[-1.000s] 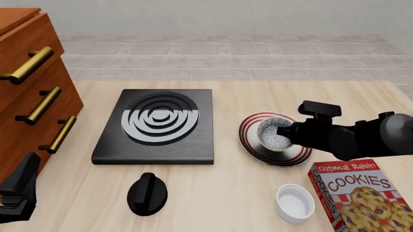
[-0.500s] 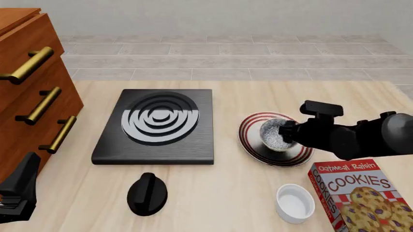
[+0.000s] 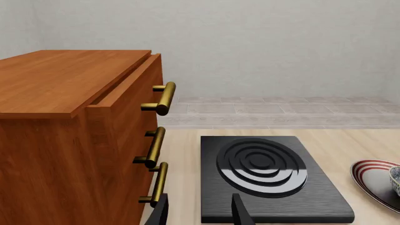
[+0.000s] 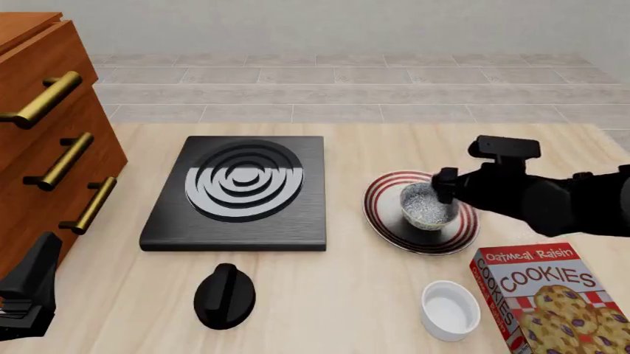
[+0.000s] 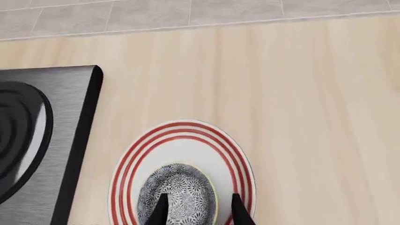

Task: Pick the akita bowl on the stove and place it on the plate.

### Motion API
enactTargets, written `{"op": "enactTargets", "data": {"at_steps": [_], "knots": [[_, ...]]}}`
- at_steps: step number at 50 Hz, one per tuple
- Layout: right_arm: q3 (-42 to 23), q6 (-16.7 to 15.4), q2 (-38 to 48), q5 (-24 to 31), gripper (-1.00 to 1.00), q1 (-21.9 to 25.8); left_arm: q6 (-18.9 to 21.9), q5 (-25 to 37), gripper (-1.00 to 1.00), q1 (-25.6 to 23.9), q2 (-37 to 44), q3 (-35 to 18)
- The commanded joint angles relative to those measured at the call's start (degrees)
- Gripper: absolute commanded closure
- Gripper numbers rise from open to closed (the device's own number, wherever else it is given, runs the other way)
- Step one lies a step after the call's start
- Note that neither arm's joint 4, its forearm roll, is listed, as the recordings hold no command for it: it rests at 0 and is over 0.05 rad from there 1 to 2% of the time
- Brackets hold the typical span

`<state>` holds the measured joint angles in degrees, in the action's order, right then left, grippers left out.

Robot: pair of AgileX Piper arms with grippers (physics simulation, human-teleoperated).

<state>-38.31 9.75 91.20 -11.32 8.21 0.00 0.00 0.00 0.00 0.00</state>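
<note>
Akita bowl point(image 4: 428, 206) is sitting on the plate point(image 4: 386, 220) now, upright, roughly centre of it, speckled inside facing up. Plate's toward the right side of the table point(image 4: 344, 310), just right of the stove point(image 4: 239, 193), small gap of bare wood btwn them.

Your right gripper point(image 4: 445, 186) is over the bowl's right rim in the front view. Wrist cam: the two fingertips point(image 5: 240, 212) stand apart w/ a moderate gap, the bowl point(image 5: 177, 194) lying mostly in that gap. One tip overlaps the bowl's speckled inside, the other is out over the plate's point(image 5: 181, 133) red rings, past the bowl's rim. So jaws parted, nothing clamped. Can't tell if a tip touches the rim or hangs just above it.

Stove point(image 5: 37, 136) has nothing on its burner rings.

Your left gripper point(image 4: 28, 299) is parked low at the table's near left corner, beside the wooden drawer cabinet point(image 4: 44, 140). Its wrist cam shows fingers point(image 3: 240, 211) spread apart w/ nothing btwn them, looking along the cabinet point(image 3: 69, 140) toward the stove point(image 3: 269, 173).

Near edge: black knob point(image 4: 224, 295) in front of the stove, white small bowl point(image 4: 450, 310) and cookie box point(image 4: 551, 302) at the near right corner, touching or nearly so.
</note>
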Motion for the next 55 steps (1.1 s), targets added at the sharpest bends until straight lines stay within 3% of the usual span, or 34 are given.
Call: {"op": "enactTargets", "data": {"at_steps": [1,3,8,20,24,32,34,39,47,49,52,54,55], "knots": [[0.87,-2.92,-5.52,1.19,-1.0,-0.4,0.0,0.0,-1.0,0.0,0.0,0.0],[1.0,-5.71,-6.65,1.26,-1.0,-0.97,0.0,0.0,-1.0,0.0,0.0,0.0],[2.57,-9.11,-9.15,-0.32,-1.0,-1.07,0.0,0.0,-1.0,0.0,0.0,0.0],[8.38,-10.49,-14.81,-7.24,-1.0,0.49,0.0,0.0,-1.0,0.0,0.0,0.0],[12.11,-12.55,-20.71,-10.64,-1.0,5.5,0.0,0.0,-1.0,0.0,0.0,0.0],[16.82,-13.24,-25.75,-16.65,-1.0,3.98,0.0,0.0,-1.0,0.0,0.0,0.0],[17.51,-11.77,-26.16,-17.68,-1.0,3.01,0.0,0.0,-1.0,0.0,0.0,0.0],[19.27,-14.79,-25.65,-20.37,-1.0,2.37,0.0,0.0,-1.0,0.0,0.0,0.0],[22.92,-14.94,-31.4,-24.82,-1.0,0.69,0.0,0.0,-1.0,0.0,0.0,0.0],[24.19,-18.46,-32.1,-27.03,-1.0,0.52,0.0,0.0,-1.0,0.0,0.0,0.0],[25.58,-18.58,-33.54,-28.97,-1.0,-0.74,0.0,0.0,-1.0,0.0,0.0,0.0],[26.56,-22.04,-31.1,-31.32,-1.0,-0.27,0.0,0.0,-1.0,0.0,0.0,0.0],[26.58,-22.04,-31.03,-31.41,-1.0,-0.26,0.0,0.0,-1.0,0.0,0.0,0.0]]}}
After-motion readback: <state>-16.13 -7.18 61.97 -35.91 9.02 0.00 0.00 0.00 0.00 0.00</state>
